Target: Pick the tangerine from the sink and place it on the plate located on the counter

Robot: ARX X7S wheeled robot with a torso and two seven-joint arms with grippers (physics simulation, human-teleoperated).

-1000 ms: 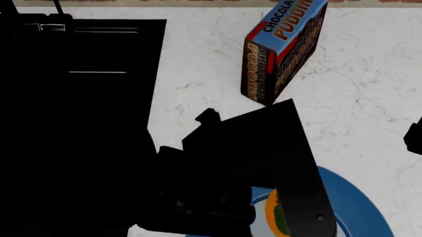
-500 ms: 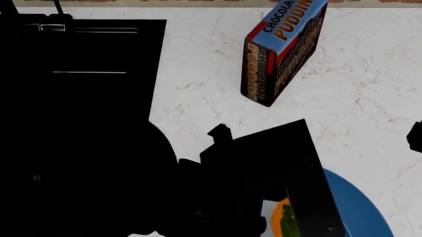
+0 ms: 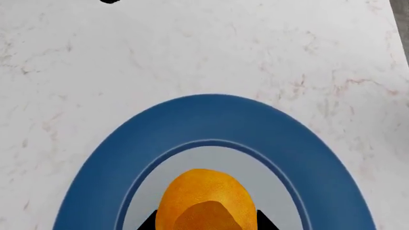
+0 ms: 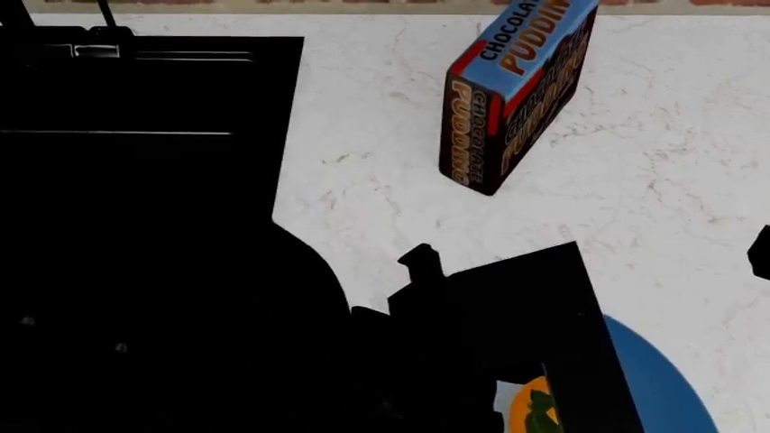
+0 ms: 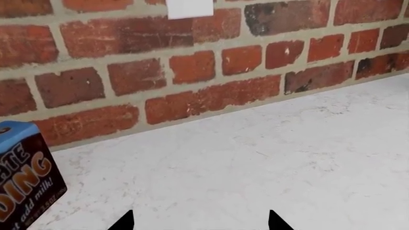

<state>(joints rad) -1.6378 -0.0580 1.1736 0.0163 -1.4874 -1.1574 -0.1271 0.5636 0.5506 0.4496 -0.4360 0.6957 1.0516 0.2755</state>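
In the left wrist view my left gripper point(image 3: 206, 223) is shut on the bright-orange tangerine point(image 3: 204, 201). It holds the fruit over the pale centre of the blue-rimmed plate point(image 3: 211, 117); I cannot tell whether the fruit touches the plate. In the head view my black left arm point(image 4: 506, 325) hides most of the plate point(image 4: 655, 379), and only a sliver of the tangerine point(image 4: 525, 413) shows. The black sink point(image 4: 157, 90) is at the left. My right gripper point(image 5: 200, 222) is open and empty above the white marble counter point(image 5: 255, 153).
A chocolate pudding box point(image 4: 517, 90) lies on the counter point(image 4: 361, 135) beyond the plate, and it also shows in the right wrist view point(image 5: 26, 177). A red brick wall point(image 5: 191, 67) runs along the back. My right gripper's tip point(image 4: 760, 253) shows at the right edge.
My left arm has moved toward the lower right in the head view, carrying the tangerine further over the plate. The right gripper has barely shifted.
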